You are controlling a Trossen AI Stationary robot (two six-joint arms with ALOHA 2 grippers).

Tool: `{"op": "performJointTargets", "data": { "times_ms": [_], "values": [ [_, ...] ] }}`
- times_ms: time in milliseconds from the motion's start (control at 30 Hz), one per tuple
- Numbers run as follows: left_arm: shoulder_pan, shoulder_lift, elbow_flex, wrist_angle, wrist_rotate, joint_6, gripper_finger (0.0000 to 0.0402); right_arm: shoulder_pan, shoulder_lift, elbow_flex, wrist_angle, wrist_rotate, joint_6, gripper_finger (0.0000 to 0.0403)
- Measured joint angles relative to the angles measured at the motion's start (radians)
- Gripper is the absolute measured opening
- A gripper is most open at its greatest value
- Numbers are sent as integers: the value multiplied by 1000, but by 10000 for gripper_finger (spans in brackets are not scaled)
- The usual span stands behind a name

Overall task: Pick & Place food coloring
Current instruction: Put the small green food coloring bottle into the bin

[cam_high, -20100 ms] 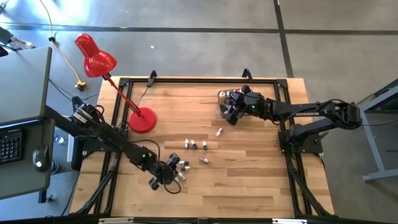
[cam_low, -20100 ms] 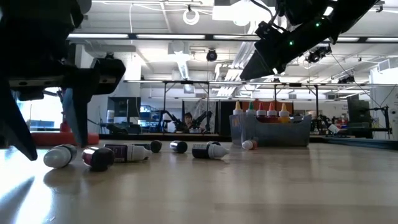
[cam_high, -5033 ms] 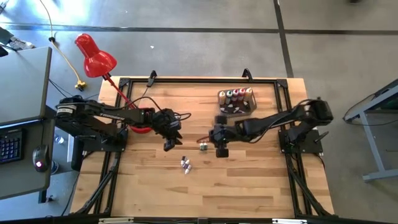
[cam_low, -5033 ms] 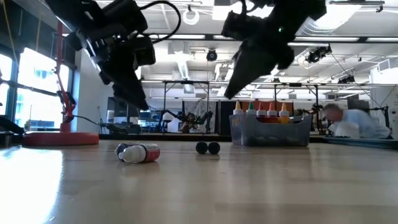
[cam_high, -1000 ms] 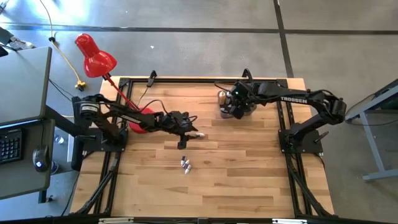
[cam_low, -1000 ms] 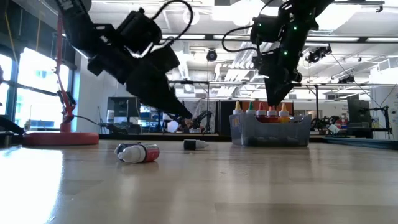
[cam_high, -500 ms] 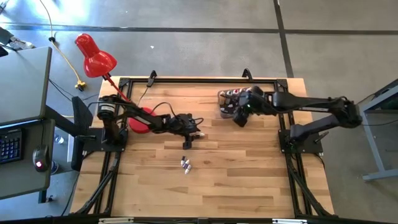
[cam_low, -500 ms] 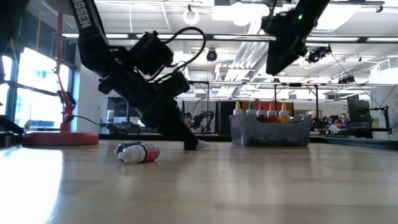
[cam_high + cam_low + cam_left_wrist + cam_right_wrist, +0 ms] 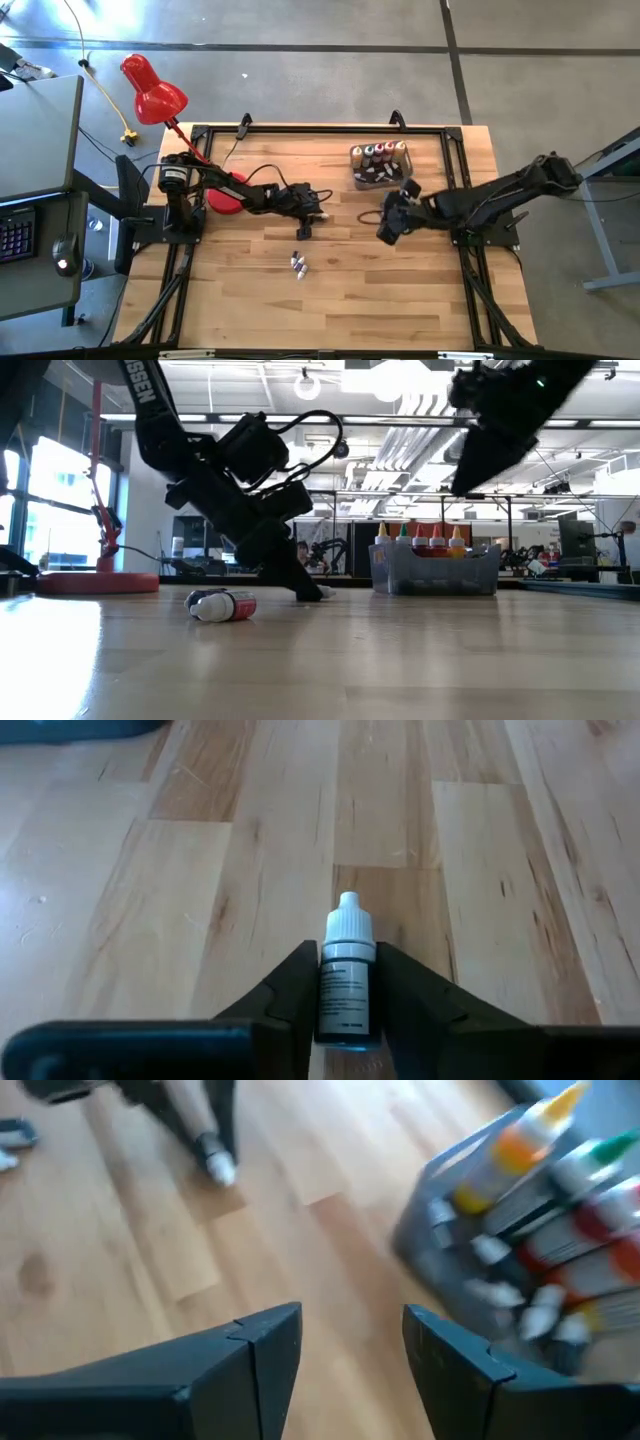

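A tiny dark food coloring bottle [image 9: 343, 995] with a white cap [image 9: 348, 925] lies on its side on the wooden table, left of centre, and my left gripper [image 9: 345, 952] is shut on it there [image 9: 312, 212]. Two more small bottles [image 9: 298, 265] lie side by side nearer the front edge. The grey tub [image 9: 380, 166] at the far right of centre holds several upright bottles with pointed caps. My right gripper [image 9: 386, 230] hangs open above the table, on the near side of the tub, with nothing between its fingers [image 9: 265, 1345]. My left gripper pinches the little bottle's dark body [image 9: 326, 992] between its two fingers [image 9: 293, 985], one on each long side. The fingers slant down from the table's left and lie along the bottle. The white cap sticks out past the fingertips, and the bottle lies on the table.
A red desk lamp stands with its round base [image 9: 228, 195] at the far left, close behind my left arm. A black frame [image 9: 460, 200] runs around the table top. Bare wood lies across most of the near half [image 9: 330, 310].
My left gripper has moved across the table, away from its near edge, onto the lying little bottle, which now sits between its fingers. My right gripper has swung away from above the tub toward the table's near edge and turned as it went.
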Motion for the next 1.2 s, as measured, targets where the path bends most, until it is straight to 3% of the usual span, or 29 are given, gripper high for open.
{"op": "performJointTargets", "data": {
  "times_ms": [267,400,533,667,900,1200],
  "values": [
    [0,3,58,-16,-8,-50,68,43,-9,-105,57,-25,29,170],
    [0,3,138,-19,-8,-50,73,60,-42,-108,15,-167,148,170],
    [2,3,271,-14,-60,21,73,123,-68,-108,-19,-227,230,171],
    [13,9,434,-72,-79,129,73,207,-66,-109,-24,-235,314,171],
    [59,105,680,-277,-101,133,74,356,-62,-109,-25,-232,491,172],
    [143,255,747,-277,-145,12,75,488,-62,-109,-29,-141,532,172]
  ]
}}
